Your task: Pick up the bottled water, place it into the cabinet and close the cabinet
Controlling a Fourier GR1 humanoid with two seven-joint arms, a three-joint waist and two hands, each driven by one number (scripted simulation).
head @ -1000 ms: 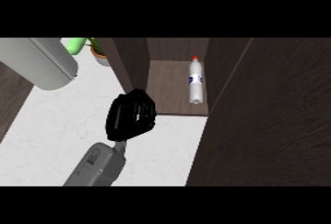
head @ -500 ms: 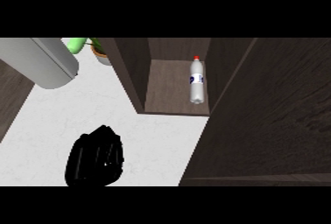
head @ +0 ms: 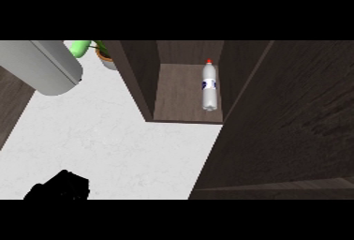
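The bottled water (head: pixel 210 86) already lies inside the cabinet (head: pixel 187 93), on its dark wood-grain shelf, red cap pointing to the back and its clear body close to the right inner wall. What seems left of the task is shutting the door (head: pixel 290 126), a broad slab of dark brown wood grain that stands open at the right and fills much of that side of the view. Only one robot hand (head: pixel 59 189) shows, a black shape low at the left edge, over the bench (head: pixel 117 136); whether its fingers are straight or curled I cannot tell, and nothing can be seen in it. Which arm it belongs to is not clear, though it sits on the left. The main risk I see is reach: that hand is well apart from the door, and a push on the door's edge near the hinge might barely turn it. A slender, smooth, round bottle lying on its side could also roll if the cabinet is jolted as the door swings home. The bench is pale, matt and faintly mottled like stone; a rounded grey appliance (head: pixel 41 65) and a potted green plant (head: pixel 97 49) stand at the upper left.
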